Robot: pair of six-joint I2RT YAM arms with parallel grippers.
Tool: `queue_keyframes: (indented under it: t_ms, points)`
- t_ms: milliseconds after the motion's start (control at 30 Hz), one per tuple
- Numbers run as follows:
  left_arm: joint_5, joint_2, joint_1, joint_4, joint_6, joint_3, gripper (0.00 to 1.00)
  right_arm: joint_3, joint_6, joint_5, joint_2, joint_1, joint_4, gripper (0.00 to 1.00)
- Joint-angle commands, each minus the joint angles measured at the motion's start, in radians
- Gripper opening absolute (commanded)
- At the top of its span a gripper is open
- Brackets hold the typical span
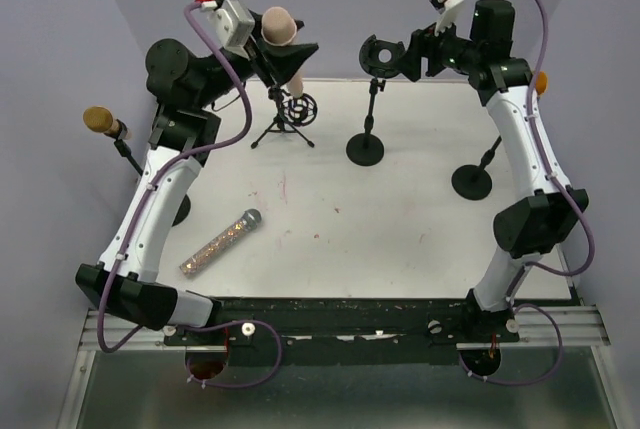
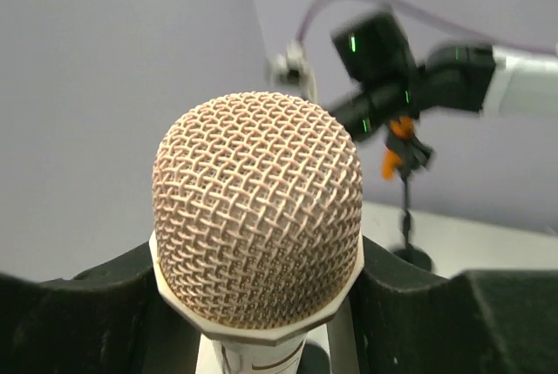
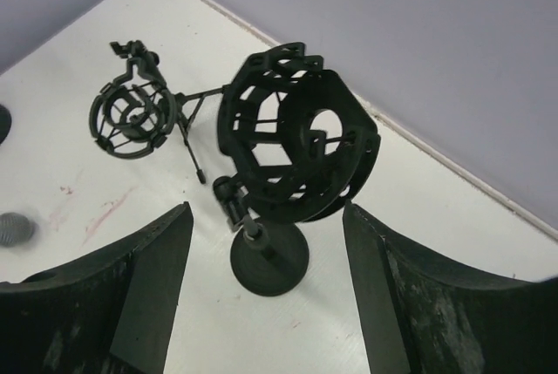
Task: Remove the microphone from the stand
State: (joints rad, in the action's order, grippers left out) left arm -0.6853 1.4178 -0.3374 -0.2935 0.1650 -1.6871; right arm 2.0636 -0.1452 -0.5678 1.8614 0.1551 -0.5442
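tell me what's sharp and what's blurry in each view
Left wrist: the microphone is crisp, the right arm behind it soft and out of focus. Right wrist: the empty shock mount is sharp, the near fingers dark. Top external: even light, only faint shadows.

The right gripper [image 3: 266, 217] stands with its two dark fingers [image 3: 148, 287] spread wide. Between them sits an empty black shock mount [image 3: 296, 134] on a round base [image 3: 268, 261]. Farther left is a second, smaller mount [image 3: 131, 117] on thin legs. At the left edge there is a grey mesh ball [image 3: 13, 227] — perhaps a microphone head. All of it rests on the white table [image 3: 78, 86].
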Motion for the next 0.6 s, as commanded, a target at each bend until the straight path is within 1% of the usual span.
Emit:
queue_keyframes:
  t_ms: [0, 67, 133, 233, 300, 400, 500, 567]
  points:
    - [-0.282, -0.033, 0.032, 0.292, 0.076, 0.139, 0.00, -0.085, -0.051, -0.114, -0.180, 0.001, 0.033, 0.79]
    - [-0.332, -0.040, 0.031, 0.373, 0.068, 0.177, 0.00, -0.131, -0.042, -0.176, -0.229, 0.011, 0.056, 0.80]
    - [-0.347, -0.039, 0.029, 0.402, 0.093, 0.213, 0.00, -0.164, -0.056, -0.230, -0.269, 0.044, 0.064, 0.81]
    - [-0.326, -0.022, 0.028, 0.413, 0.102, 0.251, 0.00, -0.174, -0.067, -0.254, -0.300, 0.125, 0.046, 0.83]
    - [-0.284, 0.000, 0.028, 0.441, 0.053, 0.260, 0.00, -0.160, -0.051, -0.303, -0.285, 0.170, 0.018, 0.84]
    - [-0.243, 0.023, 0.026, 0.422, 0.050, 0.257, 0.00, -0.189, 0.019, -0.328, -0.269, 0.228, 0.059, 0.85]
    - [-0.260, 0.043, 0.017, 0.398, 0.067, 0.238, 0.00, -0.243, 0.142, -0.336, -0.262, 0.253, 0.194, 0.85]
    - [-0.281, 0.052, 0.006, 0.396, 0.071, 0.219, 0.00, -0.240, 0.267, -0.363, -0.237, 0.258, 0.291, 0.86]
